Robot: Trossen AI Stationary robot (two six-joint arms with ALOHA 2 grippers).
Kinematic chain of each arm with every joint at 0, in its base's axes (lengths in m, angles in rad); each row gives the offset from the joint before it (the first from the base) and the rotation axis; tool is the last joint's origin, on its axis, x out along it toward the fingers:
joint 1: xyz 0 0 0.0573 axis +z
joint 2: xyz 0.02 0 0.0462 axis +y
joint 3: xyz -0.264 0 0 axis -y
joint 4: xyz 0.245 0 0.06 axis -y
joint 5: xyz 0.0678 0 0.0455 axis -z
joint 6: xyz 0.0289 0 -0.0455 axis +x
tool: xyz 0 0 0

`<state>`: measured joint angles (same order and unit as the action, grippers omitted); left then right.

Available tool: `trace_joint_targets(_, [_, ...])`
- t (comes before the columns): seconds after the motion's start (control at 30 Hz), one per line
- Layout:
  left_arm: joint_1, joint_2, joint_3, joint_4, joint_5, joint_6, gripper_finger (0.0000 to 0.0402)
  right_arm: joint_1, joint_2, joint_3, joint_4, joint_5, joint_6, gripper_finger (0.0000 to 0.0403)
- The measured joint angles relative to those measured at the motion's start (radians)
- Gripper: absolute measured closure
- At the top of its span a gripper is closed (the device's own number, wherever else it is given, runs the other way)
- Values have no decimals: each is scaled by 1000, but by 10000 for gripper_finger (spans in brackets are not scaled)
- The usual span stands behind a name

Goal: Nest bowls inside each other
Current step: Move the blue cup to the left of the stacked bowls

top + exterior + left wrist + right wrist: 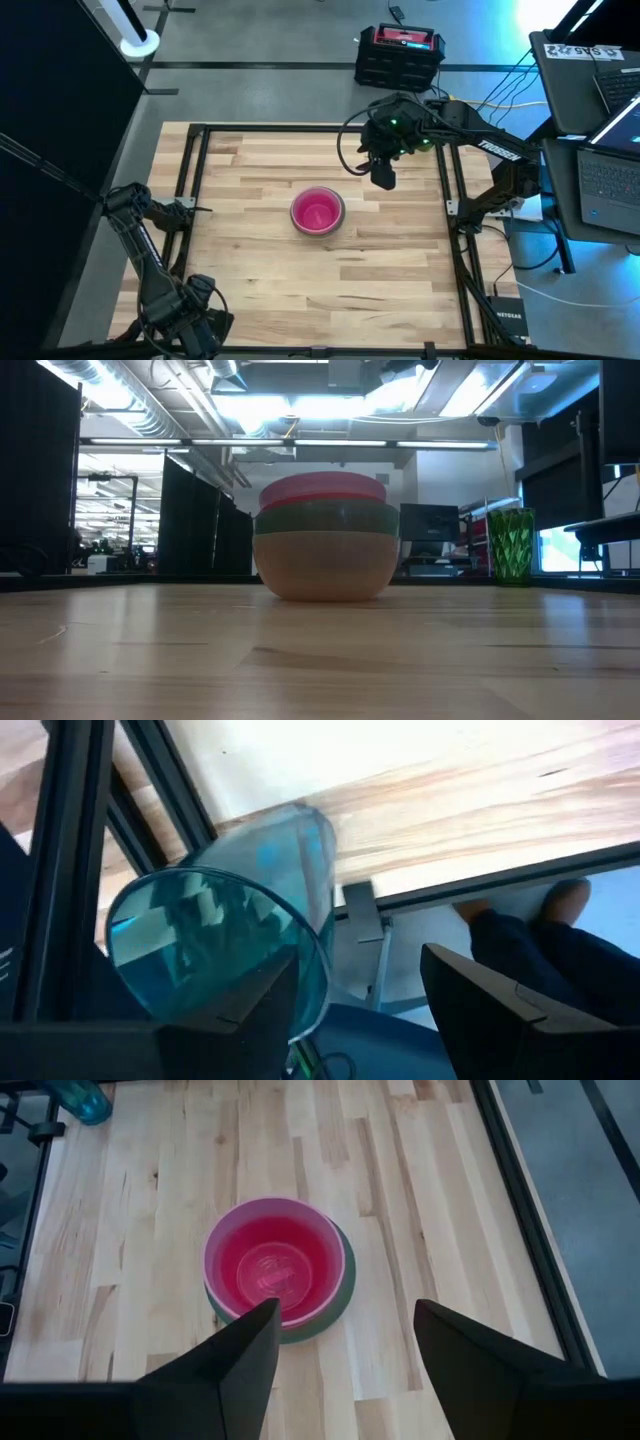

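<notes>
A stack of nested bowls (318, 211) stands at the table's middle. In the low view it shows a peach bowl at the bottom, a green one in it and a red-pink one (322, 490) on top. The right wrist view shows the pink inside (275, 1270). A teal cup stands upright at the table's near left corner, also seen far off (85, 1100). My left gripper (360, 970) (195, 320) is open right over it, one finger in front of its mouth and the other beyond its rim. My right gripper (345, 1320) (383, 178) hangs open above the table, just right of the stack.
Black frame rails (190, 180) run round the wooden table (400, 270). A person's legs (540, 935) show beyond the near edge. A black case (400, 55) sits past the far edge, laptops (610, 150) at the right. A green ribbed cup (510, 545) stands at the table's far right corner.
</notes>
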<state>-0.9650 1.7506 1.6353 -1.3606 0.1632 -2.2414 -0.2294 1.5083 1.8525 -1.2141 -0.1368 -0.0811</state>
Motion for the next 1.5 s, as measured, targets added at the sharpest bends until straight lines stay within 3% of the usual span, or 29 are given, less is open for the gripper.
trace_joint_targets(0.43, [-8,-1,-131,145,23,24,217,0,0,0,0,-3,-10,186])
trace_joint_targets(0.5, [-8,-1,-166,165,29,44,256,0,0,0,0,-2,-17,186])
trace_joint_targets(0.6, [1,-1,-194,172,36,117,363,0,0,0,-2,15,-22,189])
trace_joint_targets(0.63, [7,-1,-200,169,36,150,381,0,0,0,-8,17,-22,192])
trace_joint_targets(0.77, [102,0,-171,159,28,386,399,1,-18,-1,-65,32,-22,207])
trace_joint_targets(0.87, [231,1,-71,116,-50,626,400,23,-69,-1,-134,38,2,220])
trace_joint_targets(1.4, [904,30,300,-201,-234,1672,401,231,-457,-243,-348,100,427,224])
trace_joint_targets(1.5, [952,44,282,-214,-234,1749,401,267,-529,-345,-345,102,514,224])
